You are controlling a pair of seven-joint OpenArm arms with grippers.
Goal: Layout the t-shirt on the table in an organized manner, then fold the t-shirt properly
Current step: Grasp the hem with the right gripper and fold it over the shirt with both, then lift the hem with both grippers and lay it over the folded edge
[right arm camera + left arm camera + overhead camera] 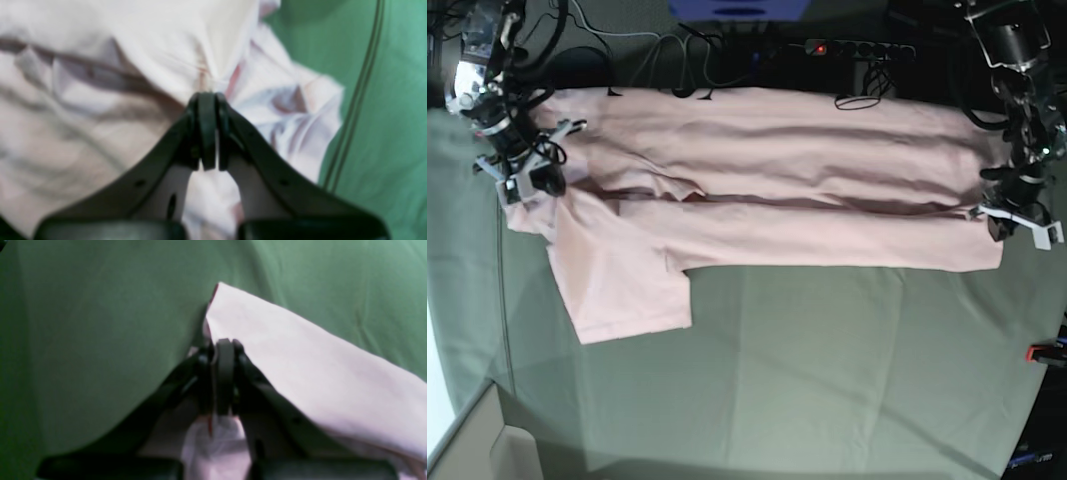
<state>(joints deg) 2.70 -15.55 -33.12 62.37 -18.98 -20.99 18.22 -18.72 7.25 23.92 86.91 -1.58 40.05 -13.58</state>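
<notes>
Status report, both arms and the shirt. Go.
Left gripper shut on the t-shirt at one end. Right gripper shut on its other end. Shirt stretched across the table, one sleeve out. Nothing blocking.

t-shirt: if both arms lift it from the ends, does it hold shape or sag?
Likely sags: the t-shirt is thin cloth, already creased and bunched near the right gripper. Probably light, since the left gripper tents a corner off the table with a small pinch. It may drag rather than slide cleanly on the cloth-covered table.
</notes>
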